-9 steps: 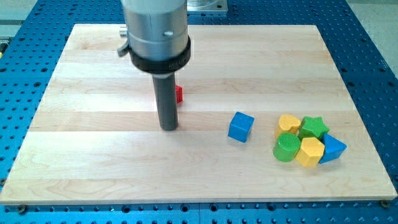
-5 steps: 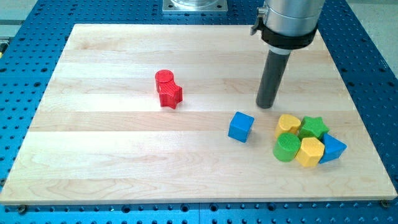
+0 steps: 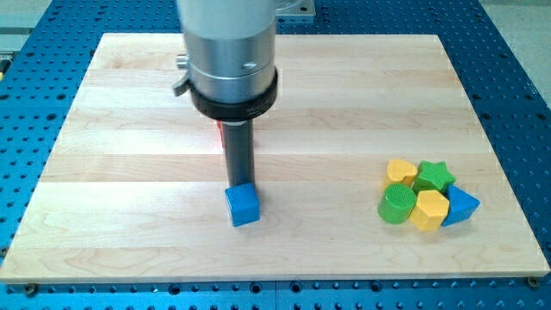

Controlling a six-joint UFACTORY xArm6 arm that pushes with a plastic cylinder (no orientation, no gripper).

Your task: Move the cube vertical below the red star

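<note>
The blue cube (image 3: 244, 205) sits on the wooden board (image 3: 129, 172), left of centre and toward the view's bottom. My tip (image 3: 238, 182) stands right at the cube's top edge, touching it or nearly so. The rod and the arm's wide collar hide the red star and the red cylinder; only a thin red sliver (image 3: 220, 134) shows at the rod's left side, above the cube.
A tight cluster sits at the view's right: a yellow block (image 3: 399, 170), a green star (image 3: 434, 176), a green cylinder (image 3: 396, 205), a yellow hexagonal block (image 3: 429, 209) and a blue block (image 3: 461, 207).
The blue cube has slid left and slightly down, from right of centre to below the red blocks. My tip has gone from the view's upper right to just above the cube.
</note>
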